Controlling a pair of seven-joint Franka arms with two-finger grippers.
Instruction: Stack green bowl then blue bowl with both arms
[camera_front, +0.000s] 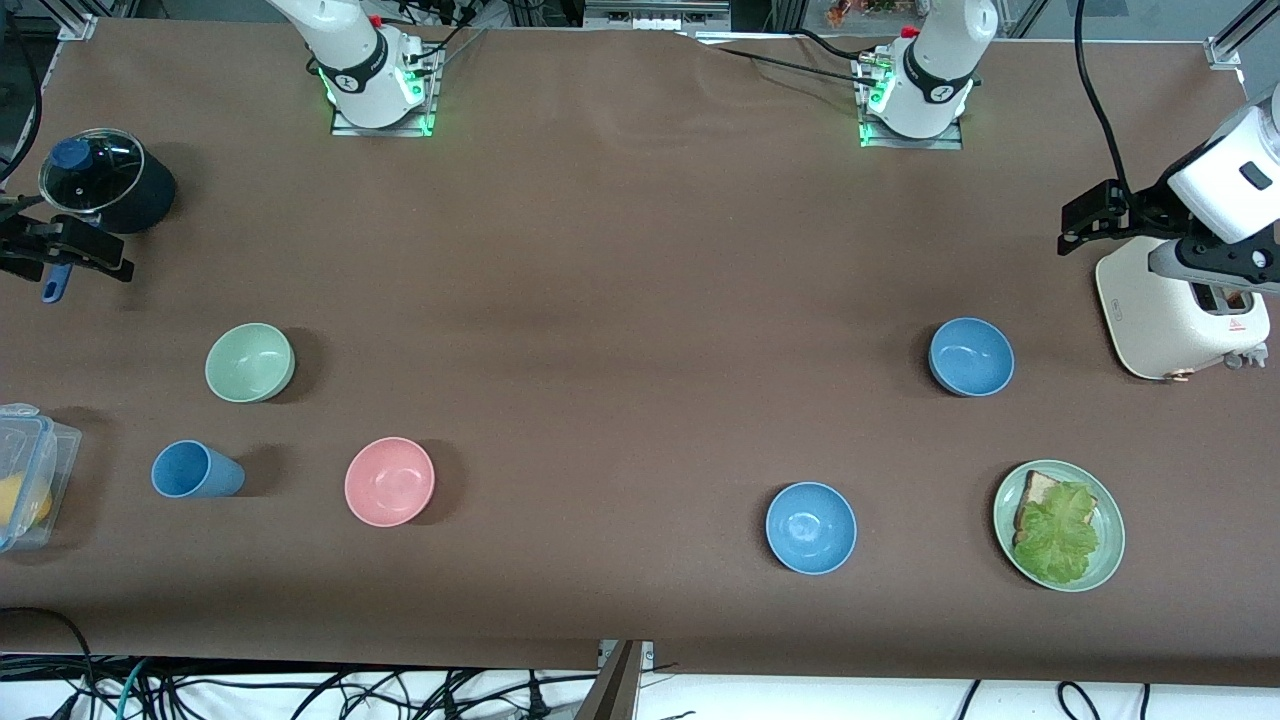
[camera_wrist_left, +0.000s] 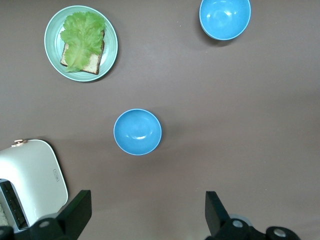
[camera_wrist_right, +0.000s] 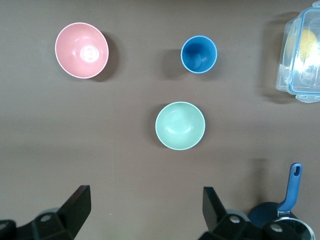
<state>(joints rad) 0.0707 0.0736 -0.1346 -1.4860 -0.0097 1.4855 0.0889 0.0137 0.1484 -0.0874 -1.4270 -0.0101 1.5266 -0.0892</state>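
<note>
The pale green bowl (camera_front: 250, 362) (camera_wrist_right: 180, 125) sits toward the right arm's end of the table, beside a pink bowl (camera_front: 390, 481) and a blue cup (camera_front: 195, 470). The muted blue bowl (camera_front: 971, 356) (camera_wrist_left: 137, 132) stands toward the left arm's end, near the toaster. A brighter blue bowl (camera_front: 811, 527) (camera_wrist_left: 225, 17) lies nearer the front camera. My left gripper (camera_wrist_left: 147, 195) (camera_front: 1205, 265) hangs open and empty high up by the toaster. Just as high, my right gripper (camera_wrist_right: 146, 189) (camera_front: 75, 250) is open and empty by the pot.
A white toaster (camera_front: 1180, 310) and a pale-green plate (camera_front: 1108, 560) with bread and lettuce are at the left arm's end. A dark pot with a glass lid (camera_front: 100, 185) and a clear lidded box (camera_front: 25, 490) are at the right arm's end.
</note>
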